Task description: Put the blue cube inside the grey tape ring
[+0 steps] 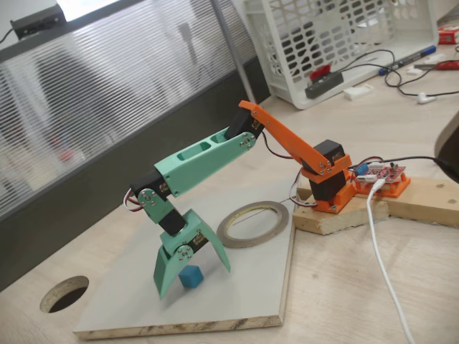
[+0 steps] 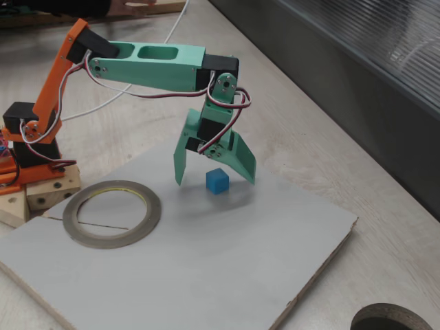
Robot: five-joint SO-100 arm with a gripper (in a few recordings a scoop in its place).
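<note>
Nearest the camera in a fixed view, the pale board (image 1: 237,301) lies flat on the wooden surface (image 1: 358,287), its raw chipboard edge facing forward, and beside its left corner a round dark hole (image 1: 64,294) is cut through the wood. On the board sits the blue cube (image 1: 191,276), seen in both fixed views (image 2: 217,181), resting flat on the board. The tool (image 1: 192,276) stands straight over it, pointing down, its two green fingers (image 1: 166,272) spread wide like a tent with one on each side of the cube; the tips come down close to the board and neither finger looks to be touching the cube, so the tool (image 2: 214,177) is open and holding nothing. The grey tape ring (image 1: 253,223) lies flat on the same board, near the cube but clearly apart from it, between the cube and the arm's orange base (image 1: 331,188). From the other side the ring (image 2: 111,213) lies to the left of the cube, with bare board showing through its opening. A white basket (image 1: 344,43) stands at the far end of the surface, and a white cable (image 1: 384,265) trails forward from the base
</note>
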